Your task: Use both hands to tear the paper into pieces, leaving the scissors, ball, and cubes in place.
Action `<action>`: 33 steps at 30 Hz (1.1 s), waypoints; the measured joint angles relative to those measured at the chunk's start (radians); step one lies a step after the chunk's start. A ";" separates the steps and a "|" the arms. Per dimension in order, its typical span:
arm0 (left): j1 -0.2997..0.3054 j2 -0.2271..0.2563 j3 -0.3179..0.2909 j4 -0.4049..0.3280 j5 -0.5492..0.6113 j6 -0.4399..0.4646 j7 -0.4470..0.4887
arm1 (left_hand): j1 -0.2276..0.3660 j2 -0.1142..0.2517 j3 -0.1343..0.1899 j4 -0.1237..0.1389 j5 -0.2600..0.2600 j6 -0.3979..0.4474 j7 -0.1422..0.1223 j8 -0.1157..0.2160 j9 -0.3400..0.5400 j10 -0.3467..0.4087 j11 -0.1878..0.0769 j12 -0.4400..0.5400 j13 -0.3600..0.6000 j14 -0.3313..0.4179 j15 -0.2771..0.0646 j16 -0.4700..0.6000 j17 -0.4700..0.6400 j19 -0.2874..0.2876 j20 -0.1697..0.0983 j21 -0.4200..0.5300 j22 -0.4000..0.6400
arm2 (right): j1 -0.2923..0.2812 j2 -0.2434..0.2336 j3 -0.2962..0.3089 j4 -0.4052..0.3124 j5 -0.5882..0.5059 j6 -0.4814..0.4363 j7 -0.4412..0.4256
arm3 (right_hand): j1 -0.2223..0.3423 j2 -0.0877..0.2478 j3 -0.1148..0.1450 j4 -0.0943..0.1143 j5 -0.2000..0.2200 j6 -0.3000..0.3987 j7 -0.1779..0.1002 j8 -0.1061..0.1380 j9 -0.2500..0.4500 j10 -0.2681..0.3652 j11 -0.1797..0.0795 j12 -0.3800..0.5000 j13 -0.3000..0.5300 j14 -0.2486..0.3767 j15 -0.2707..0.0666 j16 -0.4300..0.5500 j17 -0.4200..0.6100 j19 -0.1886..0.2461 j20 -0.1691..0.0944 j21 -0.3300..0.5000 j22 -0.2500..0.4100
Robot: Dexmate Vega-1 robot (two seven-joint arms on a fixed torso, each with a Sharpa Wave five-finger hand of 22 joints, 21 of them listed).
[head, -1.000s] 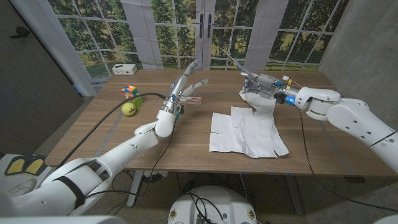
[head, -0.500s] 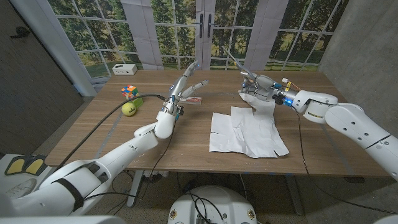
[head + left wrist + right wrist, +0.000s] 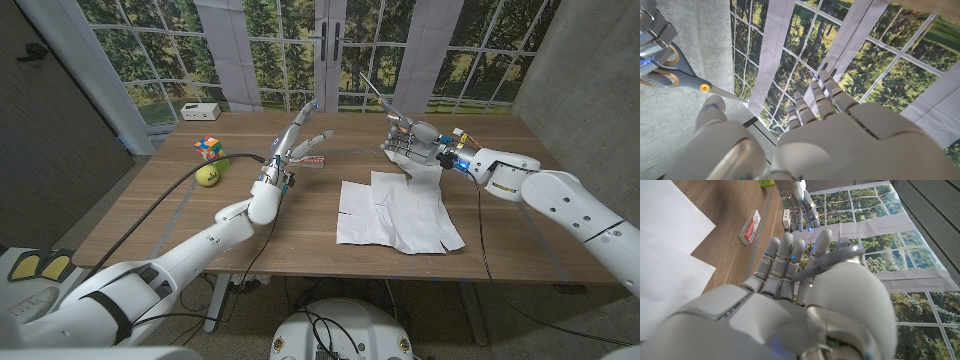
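Paper [image 3: 400, 212] lies on the wooden table [image 3: 300, 230] as overlapping white sheets, already in more than one piece; a crumpled part rises at its far edge, just under the right hand [image 3: 410, 143]. That hand is raised over the far edge of the paper and grips the scissors [image 3: 385, 105], whose grey blades point up and away toward the windows. In the right wrist view the grey scissor handle [image 3: 832, 260] sits by the thumb, the fingers [image 3: 785, 255] are mostly straight, and white paper [image 3: 670, 240] lies on the table beyond them.

Left hand [image 3: 295, 145] hovers above the table to the left of the paper, well apart from it, with its fingers spread wide and nothing in its grasp; the left wrist view shows the same fingers [image 3: 825, 97] extended toward the windows, with the scissors [image 3: 690, 82] at the picture's edge. A small red-and-white box [image 3: 312, 161] lies on the table just beside this hand, between it and the paper's far edge.

Farther left of the paper, near the table's left edge, a yellow-green ball [image 3: 208, 175] rests next to a multicoloured cube [image 3: 208, 147]. A white box [image 3: 200, 111] stands at the table's far left corner, beyond the cube.
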 measured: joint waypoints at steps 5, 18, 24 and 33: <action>0.003 0.000 -0.001 -0.004 0.000 0.002 -0.001 | 0.004 0.004 -0.004 -0.004 0.000 0.000 0.000 0.000 0.000 0.000 0.000 0.000 0.000 0.000 0.000 0.000 0.000 0.000 0.000 0.000 0.000 | -0.003 0.003 0.002 0.000 0.010 0.001 0.000 | 0.000 0.000 -0.009 0.008 0.009 0.007 -0.007 -0.002 -0.008 0.000 0.000 -0.020 -0.029 -0.024 0.003 -0.032 -0.022 -0.016 0.002 0.000 -0.016; 0.010 0.002 -0.004 -0.012 -0.002 0.008 -0.005 | 0.004 0.004 -0.008 0.000 0.000 0.011 0.000 0.004 0.000 0.000 0.000 0.000 0.000 0.000 0.000 0.000 0.000 0.000 0.000 -0.006 0.005 | -0.002 0.017 -0.004 0.017 0.015 0.026 0.039 | -0.065 -0.051 -0.078 0.034 0.042 -0.139 -0.009 0.020 0.110 -0.154 -0.031 -0.076 -0.110 -0.127 0.005 -0.095 -0.065 -0.102 0.031 -0.008 -0.071; 0.011 0.002 -0.005 -0.013 -0.004 0.008 -0.008 | 0.008 0.008 -0.008 0.000 0.003 0.011 0.000 0.004 -0.004 0.000 0.000 0.000 0.000 0.000 0.000 0.000 0.000 0.000 0.000 -0.010 0.005 | 0.005 0.017 -0.012 0.025 0.004 0.034 0.067 | -0.092 -0.069 -0.102 0.044 0.058 -0.208 0.000 0.024 0.146 -0.218 0.002 -0.108 -0.142 -0.171 0.006 -0.135 -0.090 -0.124 0.040 -0.014 -0.089; 0.014 0.002 -0.006 -0.014 -0.006 0.008 -0.010 | 0.008 0.008 -0.012 0.004 0.004 0.011 0.000 0.004 -0.005 0.000 0.000 0.000 0.000 0.000 0.000 0.000 0.000 0.000 0.000 -0.010 0.005 | 0.013 0.014 -0.018 0.033 -0.006 0.039 0.103 | -0.129 -0.078 -0.127 0.058 0.072 -0.305 0.022 0.024 0.188 -0.296 0.042 -0.164 -0.194 -0.230 0.008 -0.186 -0.120 -0.154 0.050 -0.021 -0.105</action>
